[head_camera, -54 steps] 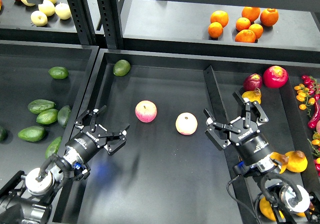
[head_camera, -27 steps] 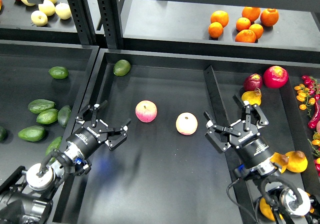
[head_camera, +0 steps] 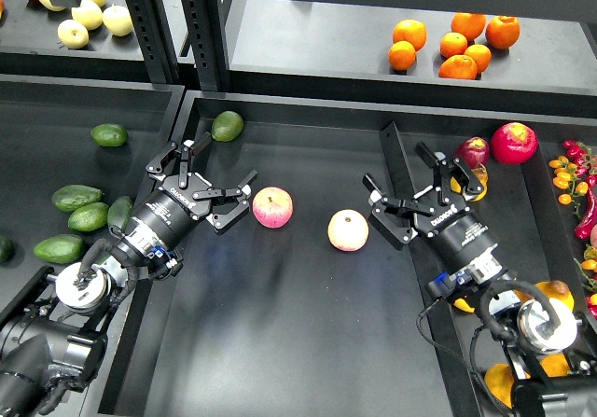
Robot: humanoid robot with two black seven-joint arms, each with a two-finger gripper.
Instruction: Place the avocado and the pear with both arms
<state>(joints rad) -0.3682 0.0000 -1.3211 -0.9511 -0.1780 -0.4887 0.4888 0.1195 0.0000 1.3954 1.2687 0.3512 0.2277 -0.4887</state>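
Note:
Several dark green avocados lie in the left bin; elongated ones are at the middle (head_camera: 76, 196) and lower down (head_camera: 60, 248). A shorter, rounder avocado (head_camera: 227, 125) lies at the far left of the middle tray. A golden pear (head_camera: 558, 296) with a brownish patch lies in the right bin, beside my right forearm. Another yellow fruit (head_camera: 474, 183) sits just behind my right gripper's fingers. My left gripper (head_camera: 209, 180) is open and empty, just left of a pink apple (head_camera: 272, 207). My right gripper (head_camera: 409, 191) is open and empty over the tray divider (head_camera: 391, 156), right of a second apple (head_camera: 347, 229).
Red fruits (head_camera: 514, 142) and small red-orange items (head_camera: 576, 179) lie in the right bin. Oranges (head_camera: 454, 42) sit on the back shelf at right, pale yellow fruits (head_camera: 91, 16) at left. A black shelf post (head_camera: 201, 34) stands behind the tray.
Both grippers have moved farther into the scene. The left one rose beside the pink apple; the right one moved up and left over the divider. Both stay open and empty.

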